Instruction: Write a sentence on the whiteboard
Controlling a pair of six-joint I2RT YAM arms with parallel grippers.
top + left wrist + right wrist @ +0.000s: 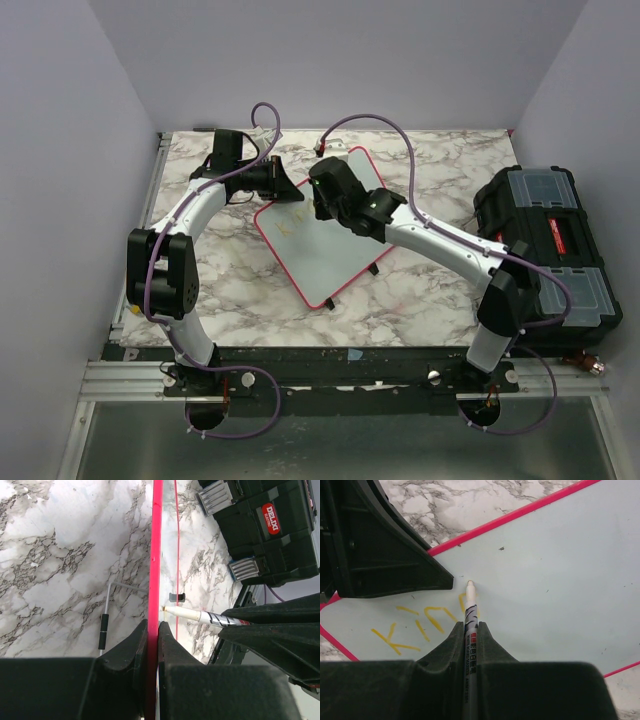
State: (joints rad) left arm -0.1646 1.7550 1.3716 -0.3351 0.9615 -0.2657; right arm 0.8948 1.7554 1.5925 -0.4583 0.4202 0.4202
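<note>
ok so: board (325,240) lies mid desk (240,290), turned at an angle. left fingers (132,647) clamped on its red frame edge, steadying it. right fingers (445,645) closed on marker (470,607), tip at board just past yellow letters (415,625). board looks light, stiff, slick, probably slides easy, so grab frame, not face. marker thin, might twist in grip.

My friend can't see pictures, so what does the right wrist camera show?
The right gripper pinches a white marker with its tip at the whiteboard. Left of the tip are yellow letters. Beyond the board's pink frame lies the marble table.
</note>
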